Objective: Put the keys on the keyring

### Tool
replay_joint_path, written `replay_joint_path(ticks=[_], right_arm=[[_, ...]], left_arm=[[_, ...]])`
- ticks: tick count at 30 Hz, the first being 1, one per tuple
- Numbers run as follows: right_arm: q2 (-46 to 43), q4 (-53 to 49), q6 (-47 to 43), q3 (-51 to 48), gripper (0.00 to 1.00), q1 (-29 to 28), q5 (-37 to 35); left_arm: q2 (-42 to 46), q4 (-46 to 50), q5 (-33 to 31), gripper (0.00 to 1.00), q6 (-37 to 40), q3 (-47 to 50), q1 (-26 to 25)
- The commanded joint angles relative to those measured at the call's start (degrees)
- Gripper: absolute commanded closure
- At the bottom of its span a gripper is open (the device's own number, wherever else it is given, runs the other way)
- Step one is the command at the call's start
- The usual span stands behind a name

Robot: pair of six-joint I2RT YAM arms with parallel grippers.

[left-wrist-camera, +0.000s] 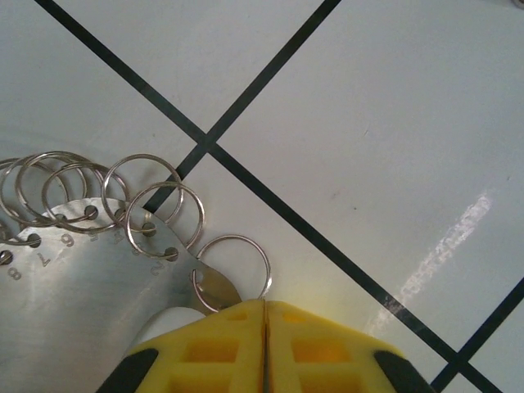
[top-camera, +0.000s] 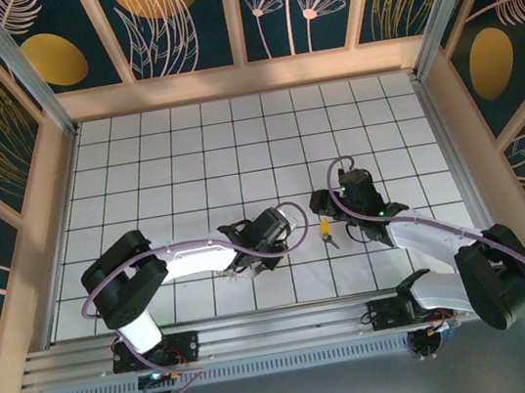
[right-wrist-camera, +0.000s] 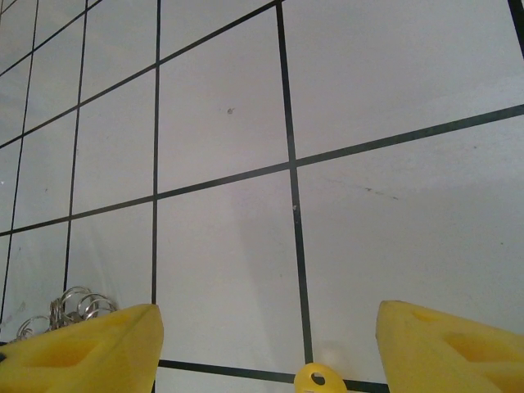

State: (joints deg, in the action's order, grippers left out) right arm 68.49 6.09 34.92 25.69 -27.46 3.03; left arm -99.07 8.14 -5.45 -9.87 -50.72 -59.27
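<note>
The keyring is a flat metal plate (left-wrist-camera: 74, 286) with numbered holes, carrying several silver split rings. My left gripper (left-wrist-camera: 266, 304) is shut, its yellow fingertips just over the edge of the end ring (left-wrist-camera: 260, 255). From above, the left gripper (top-camera: 249, 262) sits low over the keyring (top-camera: 227, 273) near the table's front. The key (top-camera: 328, 234) has a yellow head and a short blade and lies on the tiles. My right gripper (top-camera: 328, 212) hangs just above the key. It stands open in the right wrist view (right-wrist-camera: 268, 315), with the key's head (right-wrist-camera: 319, 378) low between its fingers and untouched.
The floor is white tiles with dark grout lines, inside a walled enclosure with wooden frame posts (top-camera: 61, 187). The split rings (right-wrist-camera: 75, 306) also peek out at the lower left of the right wrist view. An aluminium rail (top-camera: 282, 327) runs along the near edge.
</note>
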Motion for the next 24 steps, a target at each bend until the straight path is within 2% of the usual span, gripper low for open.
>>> replay_joint_path(ticks=[1,4,8,10,13,17,24], right_arm=[[-0.4,1.2,0.5,-0.7,0.31,0.4,0.5],[-0.7,1.1,0.5,-0.7,0.31,0.4,0.8],[-1.3,0.9,0.6,-0.9,0.32,0.4,0.9],[-1.8,0.9,0.7,-1.2,0.32,0.4,0.9],[-2.6,1.0,0.8,-1.9,0.31,0.4,0.8],[-3.8,1.1,1.0,-2.8,0.31,0.4,0.8],[-4.2,1.1,0.9,-3.0,0.31,0.3,1.4]], left_arm=[[-0.7,0.5,-0.9,0.92,0.1,1.3,-0.2],[0.5,0.1,-1.1,0.85,0.1,2.0,-0.2],[6.9,1.4,-0.1,0.65,0.2,2.4,-0.2],[9.5,2.7,2.3,0.55,0.7,2.0,-0.2],[10.7,6.2,5.8,0.47,1.4,0.3,-0.2],[8.3,10.0,8.1,0.47,1.6,-2.9,-0.2],[1.5,14.3,6.1,0.52,1.1,-7.6,-0.2]])
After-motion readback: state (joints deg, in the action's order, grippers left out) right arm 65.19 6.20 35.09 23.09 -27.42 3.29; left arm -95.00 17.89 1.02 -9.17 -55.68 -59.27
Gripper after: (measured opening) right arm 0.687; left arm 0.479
